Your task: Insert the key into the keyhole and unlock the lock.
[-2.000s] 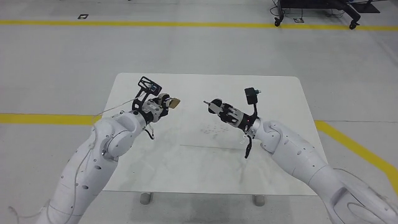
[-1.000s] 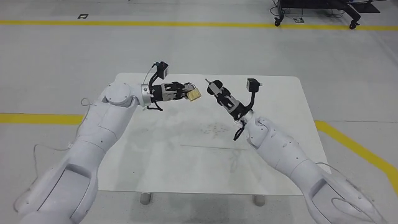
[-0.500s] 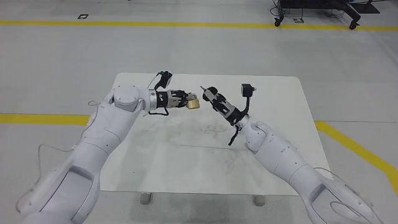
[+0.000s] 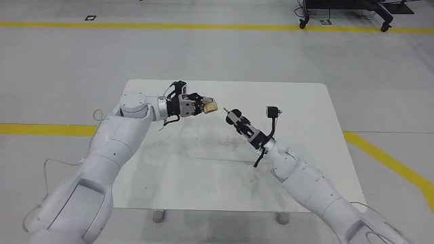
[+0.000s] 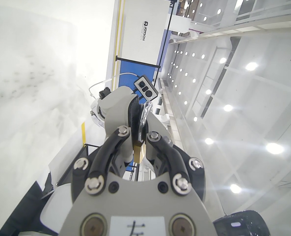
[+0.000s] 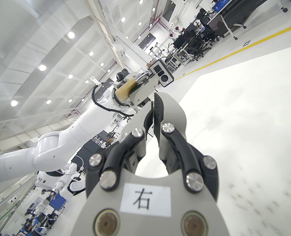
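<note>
Lock (image 4: pixel 211 107), brass, is clamped in the left end effector (image 4: pixel 205 106), held above the table (image 4: pixel 305 169) just upper left of the top view's centre. Close to its right but apart from it, the right end effector (image 4: pixel 230 114) is pinched together on the thin key (image 4: pixel 226 111).

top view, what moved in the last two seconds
The left gripper carried the lock toward the middle of the table. The right gripper moved the key only a little, and a gap separates them now. Both grippers kept their hold; the key is not in the lock.
</note>
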{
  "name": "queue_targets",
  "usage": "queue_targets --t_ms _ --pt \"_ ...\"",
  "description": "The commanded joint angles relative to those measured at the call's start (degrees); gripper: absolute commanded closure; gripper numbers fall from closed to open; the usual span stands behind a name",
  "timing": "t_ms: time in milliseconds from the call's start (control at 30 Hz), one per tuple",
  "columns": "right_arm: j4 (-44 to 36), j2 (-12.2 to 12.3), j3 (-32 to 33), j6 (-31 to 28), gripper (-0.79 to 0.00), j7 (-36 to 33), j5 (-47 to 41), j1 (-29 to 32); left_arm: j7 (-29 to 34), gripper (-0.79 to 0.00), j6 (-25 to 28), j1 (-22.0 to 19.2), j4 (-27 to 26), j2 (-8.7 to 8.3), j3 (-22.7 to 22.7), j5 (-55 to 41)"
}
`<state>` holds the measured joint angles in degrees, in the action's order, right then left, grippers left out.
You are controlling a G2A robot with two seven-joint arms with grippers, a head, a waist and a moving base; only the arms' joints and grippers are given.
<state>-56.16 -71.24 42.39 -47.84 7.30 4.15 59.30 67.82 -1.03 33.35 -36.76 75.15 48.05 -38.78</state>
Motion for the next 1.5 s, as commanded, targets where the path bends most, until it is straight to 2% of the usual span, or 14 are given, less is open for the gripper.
queue_targets --t_ms 0,100,267,500,767,1267,1467 --pt "0.00 0.00 0.00 0.00 0.000 -0.01 0.00 0.00 -0.47 0.000 0.14 0.16 -0.20 -0.01 0.01 0.14" --pt "-2.52 -0.22 -0.37 1.85 0.000 -0.69 0.85 0.91 -5.05 0.000 3.23 1.41 -2.86 -0.56 1.22 1.89" --pt "-6.95 -1.15 -1.32 3.71 0.000 -5.34 -6.62 2.89 -11.87 0.000 7.54 4.31 -7.45 -2.18 5.01 4.02" --pt "-5.94 -3.04 -1.31 4.37 0.000 -8.20 -17.17 1.93 -17.29 0.000 5.95 8.10 -14.18 -3.96 8.39 8.49" --pt "-3.45 -5.31 -1.94 4.89 0.000 -9.33 -20.42 0.12 -21.47 0.000 3.74 11.51 -20.79 -4.90 9.88 13.36" --pt "0.09 -8.44 -1.39 3.85 0.000 -9.72 -20.88 -1.43 -22.36 0.000 2.60 13.50 -24.65 -5.40 11.75 16.00" --pt "0.15 -9.12 -0.51 2.96 0.000 -9.95 -20.41 -0.97 -24.79 0.000 4.19 14.20 -25.51 -5.61 13.03 17.43"
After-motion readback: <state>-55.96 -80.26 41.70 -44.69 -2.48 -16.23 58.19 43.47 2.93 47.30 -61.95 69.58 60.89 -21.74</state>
